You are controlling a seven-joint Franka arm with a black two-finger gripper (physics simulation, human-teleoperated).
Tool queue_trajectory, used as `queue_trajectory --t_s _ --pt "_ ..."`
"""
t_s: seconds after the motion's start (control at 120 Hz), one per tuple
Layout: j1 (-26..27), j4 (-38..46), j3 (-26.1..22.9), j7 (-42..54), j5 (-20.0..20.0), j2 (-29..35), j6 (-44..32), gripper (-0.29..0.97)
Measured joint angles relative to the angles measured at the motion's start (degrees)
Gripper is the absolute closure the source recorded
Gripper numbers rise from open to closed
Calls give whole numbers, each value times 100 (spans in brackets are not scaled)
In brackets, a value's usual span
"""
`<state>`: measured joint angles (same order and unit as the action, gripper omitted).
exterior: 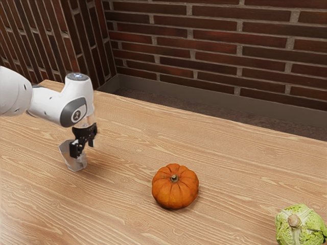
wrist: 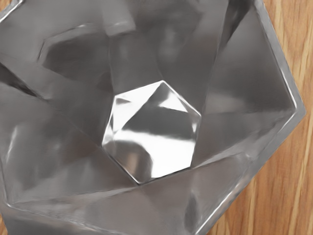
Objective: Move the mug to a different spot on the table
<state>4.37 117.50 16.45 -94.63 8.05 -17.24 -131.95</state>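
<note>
The mug [exterior: 73, 158] is a silver, faceted, handle-less cup standing on the wooden table [exterior: 230, 153] near the exterior view's left. My gripper [exterior: 83, 143] hangs straight down over it, its black fingers [exterior: 75, 148] spread apart at the height of the rim. The jaws look open, with one finger in front of the mug's upper wall. In the wrist view I look straight down into the mug [wrist: 151, 132], onto its bright angular bottom and slanted metal walls; the rim runs close under my hand.
An orange pumpkin [exterior: 174, 186] sits on the table toward the exterior view's right of the mug. A green cabbage [exterior: 300, 226] lies at the lower right corner. A brick wall [exterior: 214, 41] stands behind the table's far edge.
</note>
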Motion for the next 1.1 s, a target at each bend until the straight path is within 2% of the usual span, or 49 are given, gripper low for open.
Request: queue_trajectory --t_s 0.367,0.5,1.1 --pt "-41 -24 24 17 -55 -264 -40 0" --pt "-49 -29 24 15 -64 -267 -45 4" --pt "-59 -66 25 -18 -185 -255 5 47"
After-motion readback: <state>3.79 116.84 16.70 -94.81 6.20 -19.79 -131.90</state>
